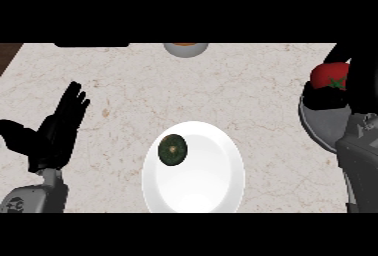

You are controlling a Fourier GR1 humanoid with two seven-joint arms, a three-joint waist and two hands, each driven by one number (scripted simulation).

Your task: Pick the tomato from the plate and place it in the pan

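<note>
Pale speckled stone counter [184,85] carries the oval white plate [203,185] at centre — tomato gone from it, only a dark green round vegetable [173,149] on its left part. Grey round metal pan [325,125] sits at the right edge. Right hand [341,97] is over the pan, dark fingers curled round the red round tomato [330,75]. Left hand [59,127] rests at left, fingers straight and apart. Step judged: release. Do it well — lower until the tomato is near the pan floor, away from the rim, then uncurl and lift straight up.
</note>
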